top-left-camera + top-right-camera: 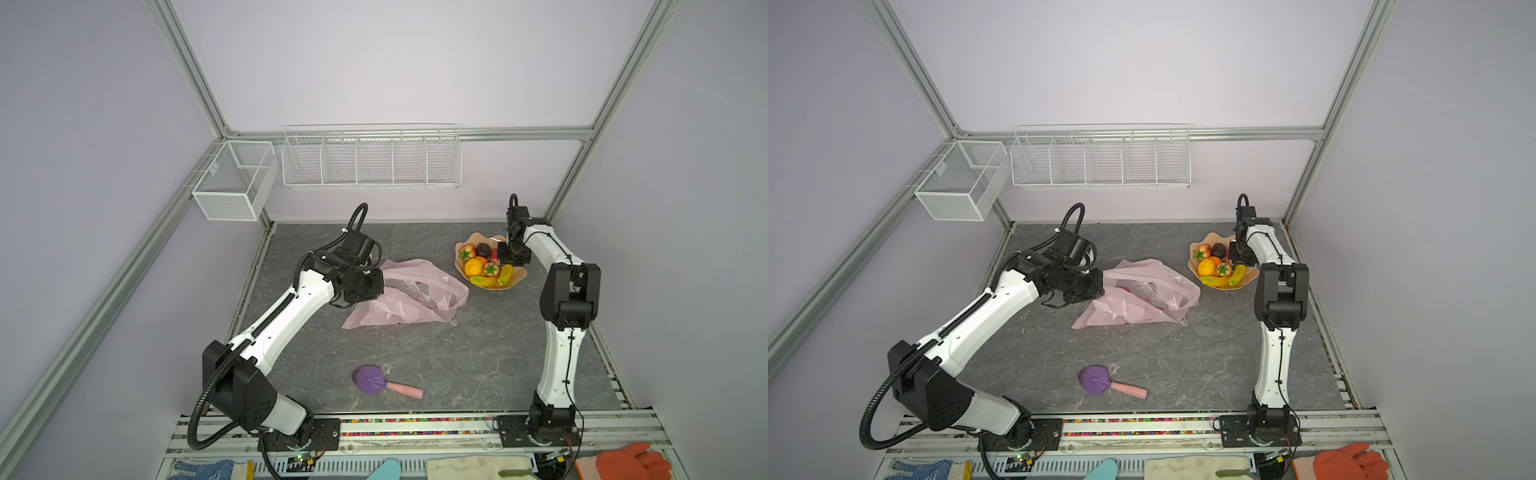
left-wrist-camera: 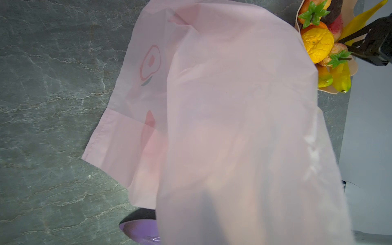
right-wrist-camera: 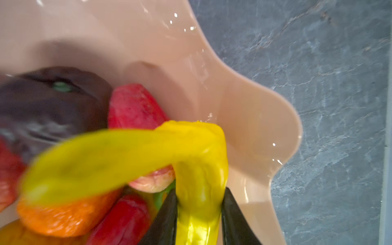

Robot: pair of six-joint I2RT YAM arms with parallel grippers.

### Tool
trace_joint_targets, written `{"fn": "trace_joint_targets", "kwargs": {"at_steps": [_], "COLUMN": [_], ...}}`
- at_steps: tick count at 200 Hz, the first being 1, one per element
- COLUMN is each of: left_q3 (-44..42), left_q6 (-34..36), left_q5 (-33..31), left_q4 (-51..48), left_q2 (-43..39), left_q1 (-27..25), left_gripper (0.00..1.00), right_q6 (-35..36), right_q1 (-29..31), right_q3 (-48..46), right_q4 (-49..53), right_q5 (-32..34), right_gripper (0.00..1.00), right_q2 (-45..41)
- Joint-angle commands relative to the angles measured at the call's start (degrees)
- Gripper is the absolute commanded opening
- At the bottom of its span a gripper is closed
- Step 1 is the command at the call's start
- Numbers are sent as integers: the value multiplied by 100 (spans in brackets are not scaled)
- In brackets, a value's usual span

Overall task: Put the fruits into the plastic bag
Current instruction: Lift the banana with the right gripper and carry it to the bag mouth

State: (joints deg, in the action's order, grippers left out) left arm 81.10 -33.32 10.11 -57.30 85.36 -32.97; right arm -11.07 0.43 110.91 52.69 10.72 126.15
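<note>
The pale-pink plastic bag point(image 1: 409, 295) lies crumpled mid-table. My left gripper point(image 1: 376, 286) is shut at its left edge, where the film is lifted. In the left wrist view the bag point(image 2: 233, 127) hangs across the lens and hides the jaws. The fruits sit in a peach wavy-edged bowl point(image 1: 518, 273): an orange point(image 1: 474, 266), a dark ball point(image 1: 483, 250), strawberries point(image 1: 467, 252) and a banana point(image 1: 484, 281). My right gripper point(image 3: 199, 192) is inside the bowl point(image 3: 254, 127), its black fingers point(image 3: 167, 214) shut on a yellow banana point(image 3: 200, 169).
A purple round-headed tool with a pink handle point(image 1: 372, 380) lies near the table's front. White wire baskets point(image 1: 372, 160) hang on the back wall and a mesh box on the left wall. Gloves point(image 1: 631, 461) and cloths lie along the front rail.
</note>
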Motion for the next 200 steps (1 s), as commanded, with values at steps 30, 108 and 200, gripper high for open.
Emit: {"fn": "trace_joint_targets", "kwargs": {"at_steps": [30,108,200], "left_q3": [177,276,372], "left_q6": [13,114,195], "left_q5": [151,227,28], "left_q4": [-27,-96,-124], "left_q2": [103,191,174], "left_q1": [10,9,0], "left_gripper": [0,0,0], "right_q6": [290,1243,-624], "right_q1": [49,1331,2988], "right_q3": [38,-2829,-4585], "right_q4": [-201,-1347,-2204], "right_q5": [-522,-4095,-5810], "right_gripper": [16,11,7], "right_q2": [-1166,-3680,-4546]}}
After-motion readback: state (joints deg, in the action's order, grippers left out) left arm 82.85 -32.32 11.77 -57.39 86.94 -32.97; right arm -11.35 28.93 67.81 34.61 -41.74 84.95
